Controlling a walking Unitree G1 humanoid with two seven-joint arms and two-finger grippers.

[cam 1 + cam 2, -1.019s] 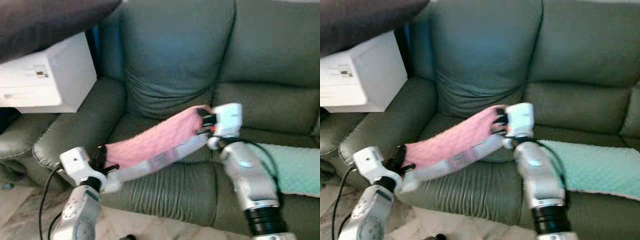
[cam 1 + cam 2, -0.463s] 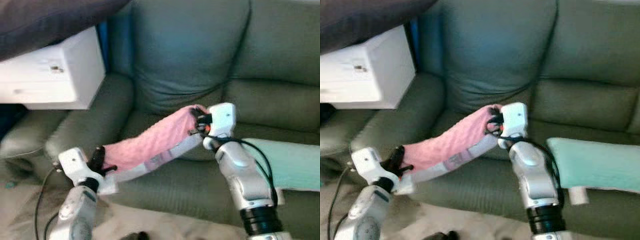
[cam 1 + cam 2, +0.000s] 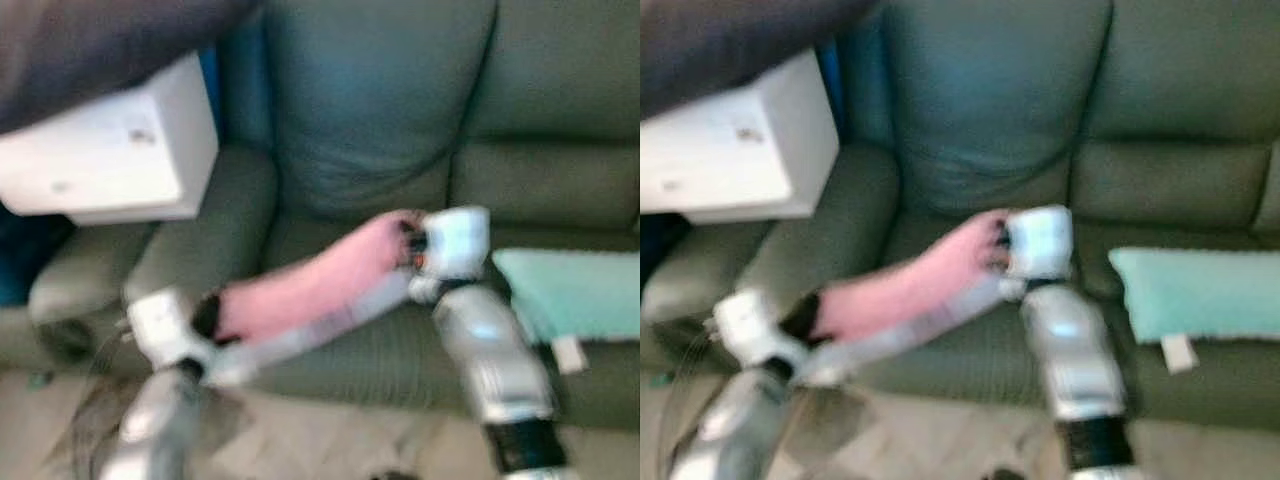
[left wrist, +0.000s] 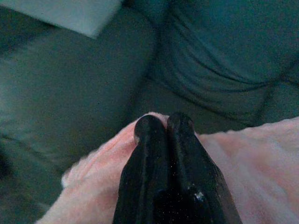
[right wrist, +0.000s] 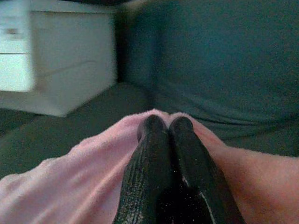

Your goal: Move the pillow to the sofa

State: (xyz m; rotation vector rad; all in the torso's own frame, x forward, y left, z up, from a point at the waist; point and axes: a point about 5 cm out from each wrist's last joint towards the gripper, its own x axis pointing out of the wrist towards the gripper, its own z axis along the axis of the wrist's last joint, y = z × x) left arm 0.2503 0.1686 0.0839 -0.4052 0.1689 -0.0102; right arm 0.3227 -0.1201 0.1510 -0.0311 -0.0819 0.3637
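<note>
left claw point(image 4: 163, 128): fingers pinched together on one end of the pillow point(image 3: 310, 285)
right claw point(image 5: 164, 126): fingers pressed tight on the other end
pillow: pink, strung between both claws, seemingly just over the sofa point(image 3: 380, 110) seat, though blurred
beyond left claw: white box point(image 3: 115, 150) on the armrest
beside right claw: mint pillow point(image 3: 570, 290)

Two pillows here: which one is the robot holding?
The pink pillow, pinched at each end by the left gripper and right gripper; the mint pillow lies on the sofa.
</note>
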